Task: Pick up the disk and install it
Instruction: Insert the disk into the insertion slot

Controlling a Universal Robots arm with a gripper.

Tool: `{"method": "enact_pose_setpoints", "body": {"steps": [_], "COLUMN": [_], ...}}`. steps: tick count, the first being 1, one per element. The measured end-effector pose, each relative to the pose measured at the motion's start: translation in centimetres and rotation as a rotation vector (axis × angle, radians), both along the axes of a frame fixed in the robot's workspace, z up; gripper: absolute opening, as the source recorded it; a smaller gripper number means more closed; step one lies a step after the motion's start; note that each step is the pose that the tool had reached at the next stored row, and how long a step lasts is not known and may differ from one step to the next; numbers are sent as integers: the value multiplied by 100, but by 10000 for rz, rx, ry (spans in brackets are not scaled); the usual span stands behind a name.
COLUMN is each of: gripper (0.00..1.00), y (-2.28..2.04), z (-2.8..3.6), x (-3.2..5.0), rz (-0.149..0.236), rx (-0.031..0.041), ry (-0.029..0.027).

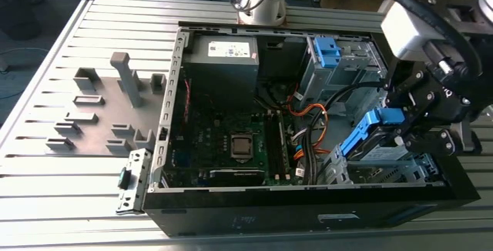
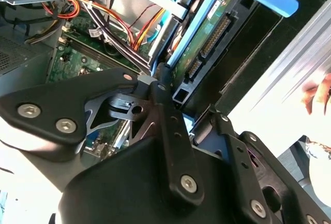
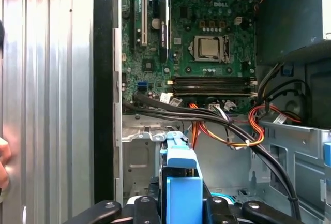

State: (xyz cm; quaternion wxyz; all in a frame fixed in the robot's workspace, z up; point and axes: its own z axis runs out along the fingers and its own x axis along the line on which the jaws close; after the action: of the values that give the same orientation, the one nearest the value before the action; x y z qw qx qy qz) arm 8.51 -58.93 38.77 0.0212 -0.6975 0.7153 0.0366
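My claw (image 1: 400,125) is clamped on the one disk (image 1: 368,137), which I hold tilted, blue rails up, over the drive cage (image 1: 385,173) at the front corner of the open computer case (image 1: 165,118). In the second wrist view the disk (image 2: 207,38) shows its green circuit-board underside and black connector, pinched between my dark fingers (image 2: 165,105); its label is turned away and I cannot see it. In the first wrist view the blue rail handle (image 3: 182,182) stands between my fingers, its lower part cut off. Inside the case I count one motherboard (image 1: 231,141) with one processor socket (image 1: 242,145), one grey power supply (image 1: 223,52) in the far corner, and one bare blue bracket (image 1: 327,52) beside it. Orange and black cables (image 1: 308,121) cross between motherboard and cage. The case sits on a ribbed metal surface (image 1: 46,60) carrying several grey fixture blocks (image 1: 127,78), too jumbled to count reliably.
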Motion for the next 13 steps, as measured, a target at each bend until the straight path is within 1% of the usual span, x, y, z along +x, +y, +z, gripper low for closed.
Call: {"method": "enact_pose_setpoints", "body": {"steps": [2, 7, 9, 10, 13], "gripper": [36, 36, 38, 44, 44], "y": [1, 0, 0, 0, 0], "z": [-19, -24, -26, -28, -30], "x": [0, 0, 0, 0, 0], "rz": [0, 1, 0, 0, 0], "rx": [-2, -2, -2, -2, -1], "ry": [0, 0, 1, 0, 0]}}
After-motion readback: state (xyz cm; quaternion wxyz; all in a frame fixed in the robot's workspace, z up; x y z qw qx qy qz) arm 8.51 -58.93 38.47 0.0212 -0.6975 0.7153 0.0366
